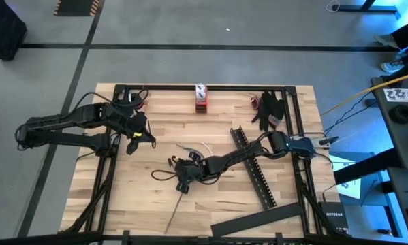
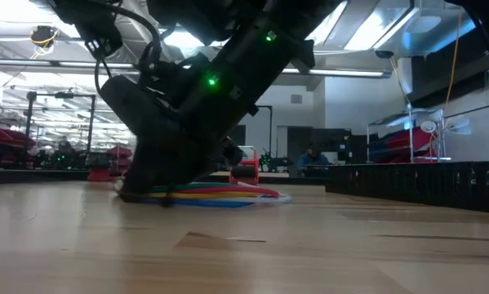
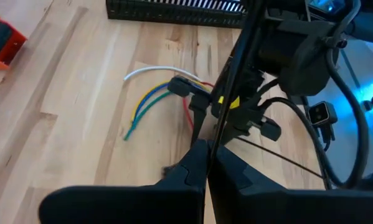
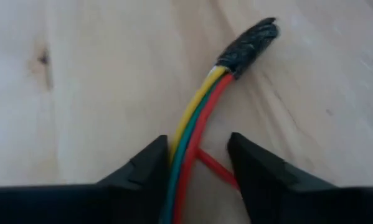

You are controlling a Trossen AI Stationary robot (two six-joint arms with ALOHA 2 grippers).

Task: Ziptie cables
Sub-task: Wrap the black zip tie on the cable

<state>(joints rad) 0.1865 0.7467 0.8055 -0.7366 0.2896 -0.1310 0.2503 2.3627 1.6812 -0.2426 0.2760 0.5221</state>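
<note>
The cables (image 4: 198,106) are a thin bunch of yellow, green, red, blue and white wires lying on the wooden table (image 1: 149,204). One end is wrapped in black tape (image 4: 251,40); the other ends fan out (image 3: 146,102). My right gripper (image 4: 198,155) is down over the bunch near the table's middle (image 1: 184,171), open, one finger on each side of the wires. My left gripper (image 3: 206,149) hovers at the table's left (image 1: 148,136), shut on a thin black strip (image 3: 233,68). My left gripper pinches the thin black strip near one end (image 3: 210,140) between its two shut fingers. The strip sticks straight out beyond the fingertips, clear of the table. My right gripper straddles the cables from above. The bunch lies against one finger's inner side (image 4: 167,158), and a stray red wire (image 4: 214,168) reaches toward the other.
A long black slotted bar (image 1: 255,167) lies slanted under the right arm, and a flat black bar (image 1: 258,218) sits by the near edge. A red-orange object (image 1: 201,97) and a dark object (image 1: 268,109) stand at the far edge. Another thin strip (image 1: 176,211) lies near. Black rails frame the table.
</note>
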